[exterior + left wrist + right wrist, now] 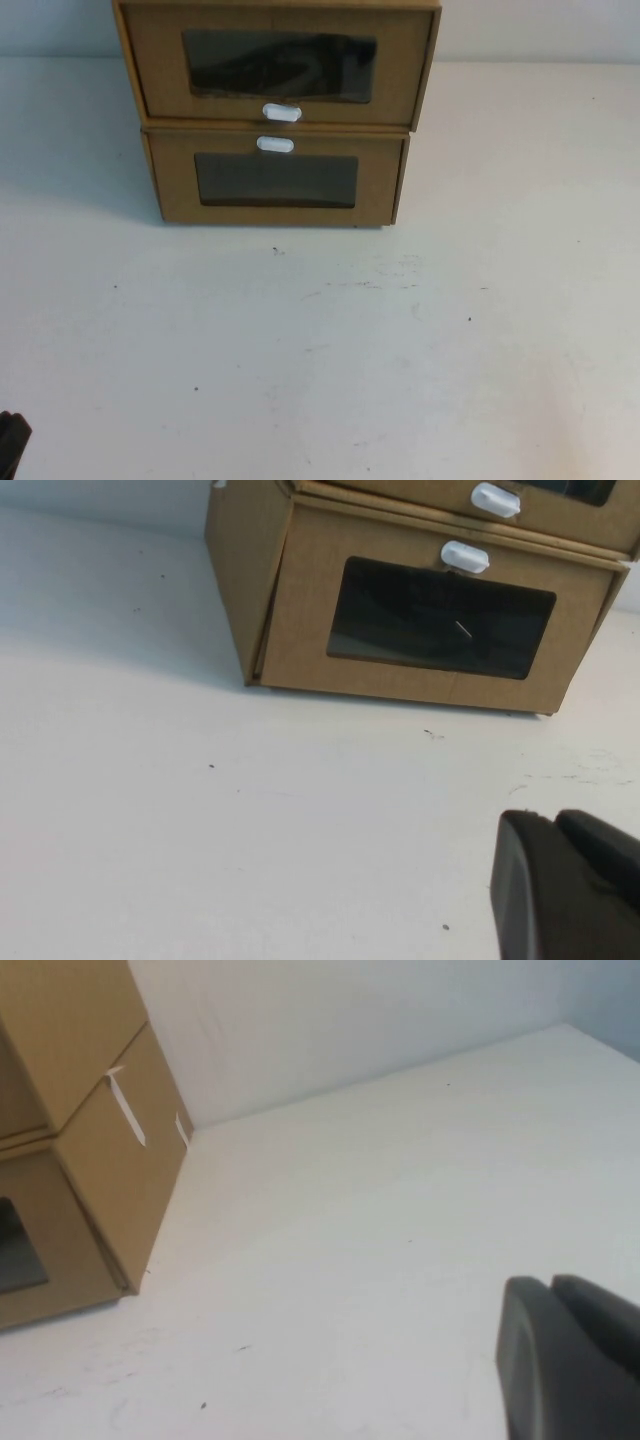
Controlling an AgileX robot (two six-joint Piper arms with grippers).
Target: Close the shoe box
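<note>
A white desk (320, 350), lightly scuffed and speckled, runs back to a pale wall, and against that far edge two brown cardboard boxes sit stacked one on the other. The top one is the shoe box (277, 62) — a drawer-style box with a dark clear window (279, 66) in its front and a small white tab (282, 112) just below that window. The lower box (275, 178) under it has its own tab (275, 144) above its window, so the two tabs lie close together at the seam. In the left wrist view the lower box's front panel stands slightly proud of its side wall. The left gripper (565, 885) hangs low over bare desk near the robot, well apart from the boxes; only a dark corner of it shows in the high view, and I cannot tell how its jaws stand. The right gripper (570, 1360) hovers over open desk off to the boxes' right — its jaws likewise cannot be made out.
</note>
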